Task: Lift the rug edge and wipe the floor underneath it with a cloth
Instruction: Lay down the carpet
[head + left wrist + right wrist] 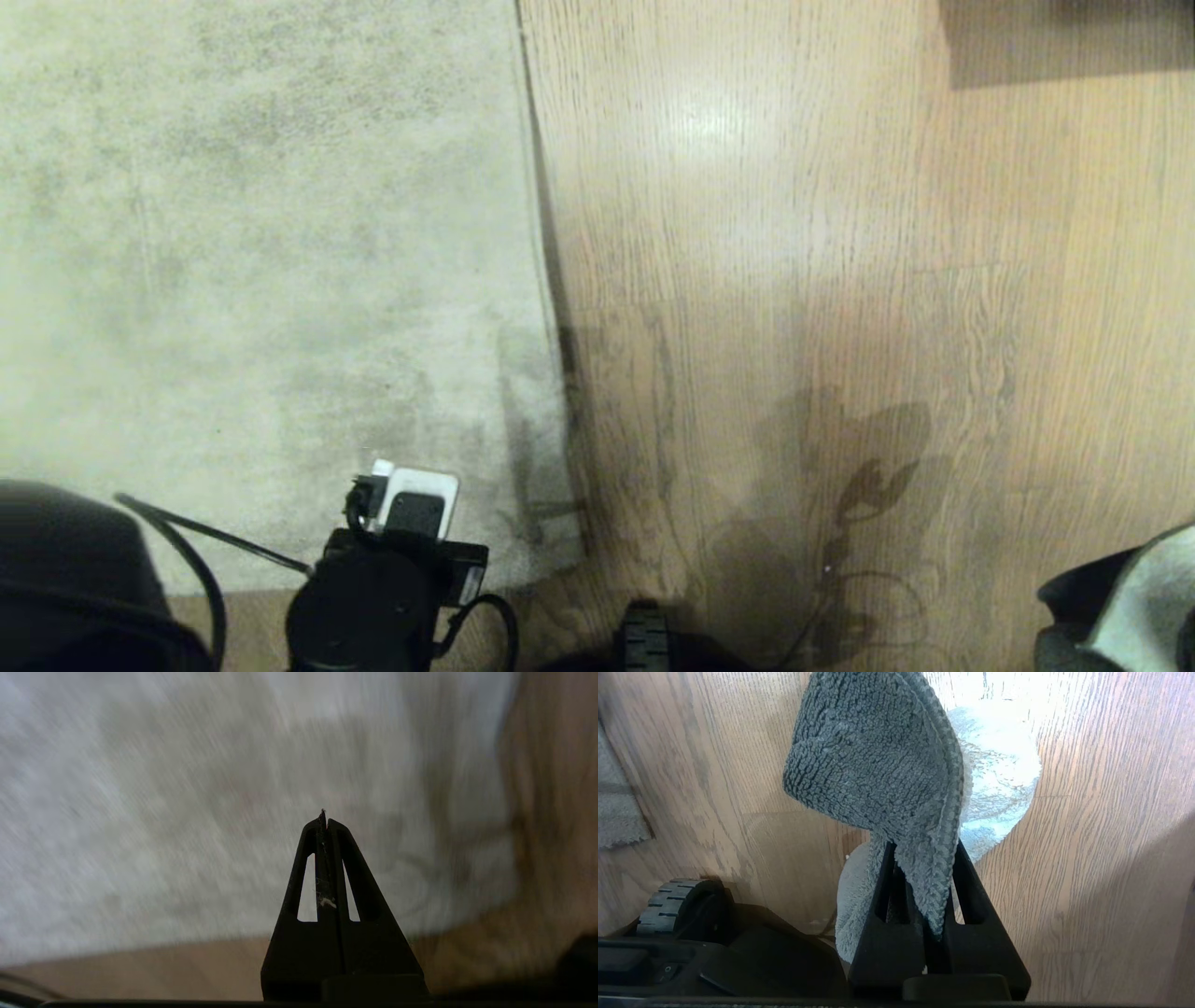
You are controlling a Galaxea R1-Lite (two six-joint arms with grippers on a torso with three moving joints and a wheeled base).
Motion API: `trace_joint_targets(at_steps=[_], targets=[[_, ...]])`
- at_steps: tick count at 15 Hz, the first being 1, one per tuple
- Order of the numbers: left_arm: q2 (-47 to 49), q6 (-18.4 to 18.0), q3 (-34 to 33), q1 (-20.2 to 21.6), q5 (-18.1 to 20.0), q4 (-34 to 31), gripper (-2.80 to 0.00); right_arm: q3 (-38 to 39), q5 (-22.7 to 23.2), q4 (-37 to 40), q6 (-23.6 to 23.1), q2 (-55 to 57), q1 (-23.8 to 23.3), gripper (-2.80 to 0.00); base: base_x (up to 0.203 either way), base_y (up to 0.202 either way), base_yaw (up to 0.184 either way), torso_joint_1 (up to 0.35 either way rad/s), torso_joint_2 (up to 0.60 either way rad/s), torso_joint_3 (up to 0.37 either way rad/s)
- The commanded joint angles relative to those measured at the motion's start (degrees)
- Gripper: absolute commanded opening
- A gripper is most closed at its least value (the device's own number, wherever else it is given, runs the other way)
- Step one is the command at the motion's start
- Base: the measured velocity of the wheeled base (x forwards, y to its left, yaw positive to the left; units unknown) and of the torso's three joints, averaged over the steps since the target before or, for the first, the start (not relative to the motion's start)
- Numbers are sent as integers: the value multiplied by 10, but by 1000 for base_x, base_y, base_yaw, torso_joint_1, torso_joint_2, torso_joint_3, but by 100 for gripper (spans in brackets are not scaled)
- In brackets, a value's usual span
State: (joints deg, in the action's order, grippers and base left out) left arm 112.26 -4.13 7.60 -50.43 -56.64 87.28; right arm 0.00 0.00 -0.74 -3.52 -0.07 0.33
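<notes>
The pale mottled rug (pixel 233 233) lies flat, and the rug edge (pixel 546 280) runs straight away from me down to a near corner (pixel 574 555). Wood-grain floor (pixel 794 233) lies to its right. My left arm (pixel 373 597) hangs over the rug's near corner area. In the left wrist view the left gripper (pixel 323 819) is shut and empty, above the rug (pixel 187 812) and short of its edge (pixel 507 812). My right gripper (pixel 920 851) is shut on the fuzzy cloth (pixel 878 765), grey side out and pale side behind. The cloth (pixel 1134 597) shows low at the right.
My base and one wheel (pixel 668 900) sit to the left of the right gripper. A dark shape (pixel 1064 37) casts shade at the far right. Shadows of my arms fall on the floor (pixel 840 485) by the rug corner.
</notes>
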Motion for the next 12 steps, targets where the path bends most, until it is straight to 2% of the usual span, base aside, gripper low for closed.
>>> trace_joint_targets(at_steps=[1,5,7,12], targets=[[109,34,-9,5,2,18,-280,0,0,0,-1,1,0,-280,0,0,0,0,0,0],[192,50,19,44,53,15,-280,0,0,0,0,1,0,-280,0,0,0,0,0,0],[226,50,65,58,60,2,-280,0,0,0,-1,1,0,-280,0,0,0,0,0,0],[287,48,224,81,84,-82,-280,0,0,0,0,1,0,-280,0,0,0,0,0,0]])
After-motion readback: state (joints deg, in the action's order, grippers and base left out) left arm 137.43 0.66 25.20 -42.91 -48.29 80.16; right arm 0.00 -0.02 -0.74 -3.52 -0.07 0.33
